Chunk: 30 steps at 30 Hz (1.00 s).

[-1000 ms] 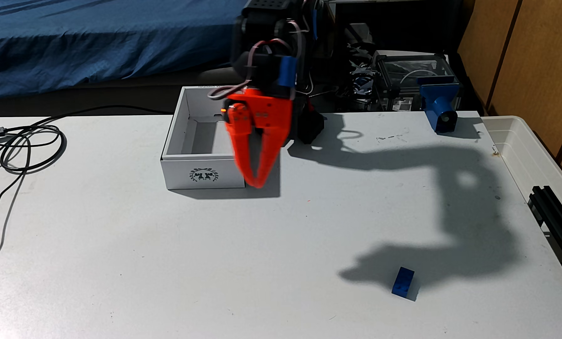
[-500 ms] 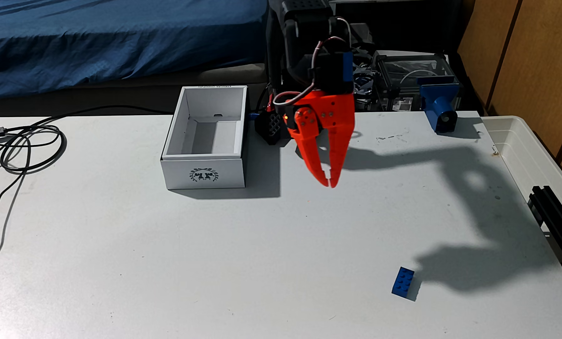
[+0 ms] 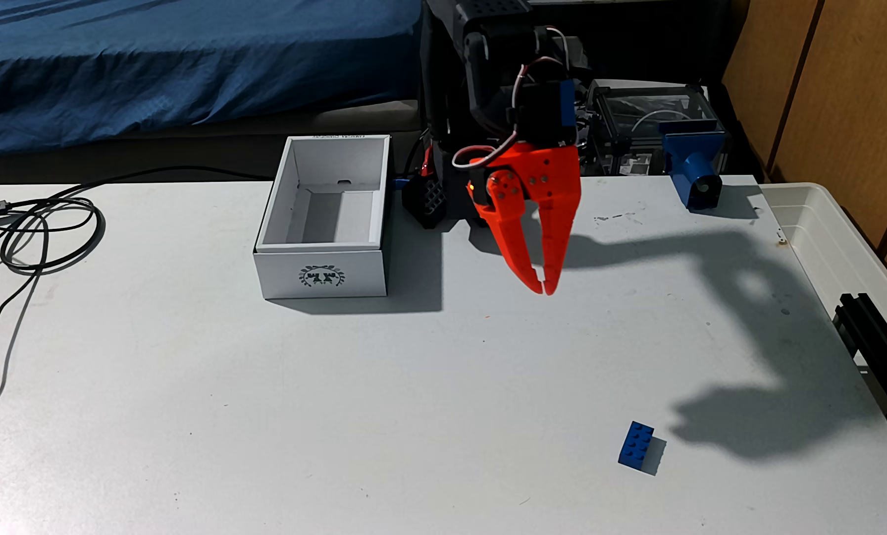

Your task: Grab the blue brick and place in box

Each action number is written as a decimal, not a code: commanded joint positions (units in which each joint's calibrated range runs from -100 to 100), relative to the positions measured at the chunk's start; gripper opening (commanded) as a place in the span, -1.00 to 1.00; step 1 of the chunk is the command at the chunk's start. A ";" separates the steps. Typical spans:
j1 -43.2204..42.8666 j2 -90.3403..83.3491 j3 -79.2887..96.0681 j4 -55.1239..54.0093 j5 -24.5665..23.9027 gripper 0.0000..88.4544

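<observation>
Fixed view, table seen from its front edge. Your tool [image 3: 545,288], an orange two-finger claw, hangs above the table [image 3: 276,411] with its tips pointing down; the fingers converge until the tips are nearly pressed together, with only a thin slit between them, and they pinch nothing. The blue brick [image 3: 635,445] lies studs-up on the table, well apart from your tool, lower in the picture and somewhat to its right, just beside the edge of the arm's shadow [image 3: 770,401]. The box [image 3: 323,275], white, lidless and showing a bare floor, stands to the left of your tool, its wreath emblem on the wall facing the camera. Behind your tool, at the far table edge, sits the arm's black base [image 3: 428,198]. Farther right of your tool you see a blue clamp-like part [image 3: 693,164], and a translucent plastic tub [image 3: 842,242] beyond it. Coiled black cables [image 3: 45,231] lie far to the left of your tool, past the box.
</observation>
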 commanded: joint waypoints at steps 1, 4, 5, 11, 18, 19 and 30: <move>-1.59 3.14 -3.86 -0.79 -1.22 -0.75; -1.59 9.48 -6.79 -0.53 -1.38 -0.68; -1.59 11.85 -8.38 -0.02 -1.38 -0.68; -1.59 23.78 -15.21 0.24 -2.96 -0.65; -5.08 29.78 -20.63 4.64 -11.33 -0.33; -5.82 29.78 -20.89 4.64 -12.43 -0.30; -8.94 30.46 -26.04 3.69 -23.80 -0.09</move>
